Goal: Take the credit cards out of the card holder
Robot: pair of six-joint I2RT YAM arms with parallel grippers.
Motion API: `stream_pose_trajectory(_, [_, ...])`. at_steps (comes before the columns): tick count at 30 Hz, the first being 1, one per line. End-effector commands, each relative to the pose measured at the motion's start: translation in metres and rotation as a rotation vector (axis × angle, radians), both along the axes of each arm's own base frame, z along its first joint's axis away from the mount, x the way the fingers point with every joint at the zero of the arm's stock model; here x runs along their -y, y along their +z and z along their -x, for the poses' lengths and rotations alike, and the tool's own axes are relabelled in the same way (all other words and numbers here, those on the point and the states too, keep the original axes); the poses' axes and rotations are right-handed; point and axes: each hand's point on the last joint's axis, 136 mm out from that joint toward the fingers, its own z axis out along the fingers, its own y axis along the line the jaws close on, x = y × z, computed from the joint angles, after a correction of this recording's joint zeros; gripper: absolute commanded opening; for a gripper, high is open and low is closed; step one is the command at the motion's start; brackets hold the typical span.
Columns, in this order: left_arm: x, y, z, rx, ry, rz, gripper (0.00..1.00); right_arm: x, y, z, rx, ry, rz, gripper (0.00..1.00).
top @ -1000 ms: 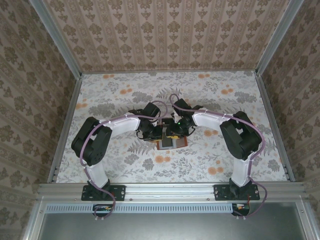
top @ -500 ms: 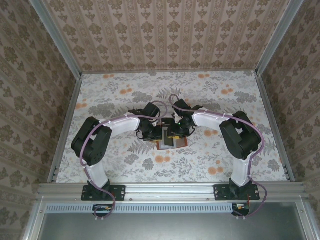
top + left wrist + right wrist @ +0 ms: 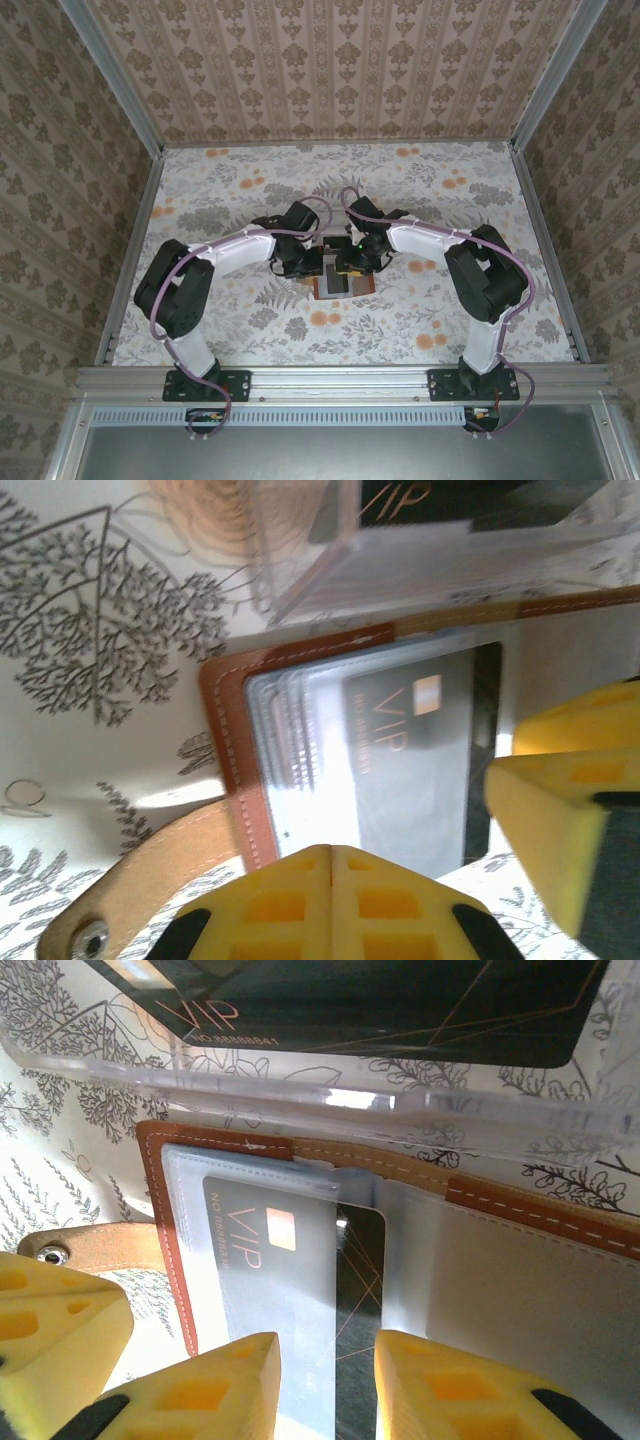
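Note:
The card holder (image 3: 345,289) lies open on the floral table, reddish-brown leather (image 3: 232,770) with grey-blue pockets (image 3: 500,1280). A dark VIP credit card (image 3: 285,1260) sits in its left clear pocket, its right edge (image 3: 360,1290) poking out sideways. My right gripper (image 3: 327,1365) is open, its jaws straddling that exposed edge just above the card. My left gripper (image 3: 333,852) is nearly shut, most likely on something thin, at the near edge of the same half. Both grippers, left (image 3: 322,268) and right (image 3: 351,268), meet over the wallet.
A clear plastic tray (image 3: 330,1095) stands right behind the wallet, with another dark VIP card (image 3: 380,1000) in it. The wallet's leather tab (image 3: 150,880) with a snap sticks out at its left. Patterned walls (image 3: 330,70) close in the table on three sides.
The left arm's elbow has swung a little to the left. Both grippers have stayed over the wallet.

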Motion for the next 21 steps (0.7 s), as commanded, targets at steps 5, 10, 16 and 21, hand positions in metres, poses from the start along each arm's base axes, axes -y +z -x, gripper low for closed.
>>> stream_pose_trajectory(5, [0.024,0.011,-0.005,-0.012,-0.001,0.103,0.03,-0.002,0.007,-0.001,-0.006,-0.019,-0.049,0.33])
stream_pose_trajectory(10, [0.021,-0.009,-0.003,-0.054,0.005,0.082,0.03,-0.003,0.006,-0.001,-0.016,-0.024,-0.065,0.33])
stream_pose_trajectory(16, [0.011,-0.026,0.003,-0.083,0.001,0.025,0.03,-0.007,0.004,0.0,-0.029,-0.03,-0.095,0.33])
stream_pose_trajectory(21, [-0.001,-0.034,0.008,-0.095,-0.008,-0.034,0.03,-0.018,0.003,-0.001,-0.048,-0.027,-0.163,0.33])
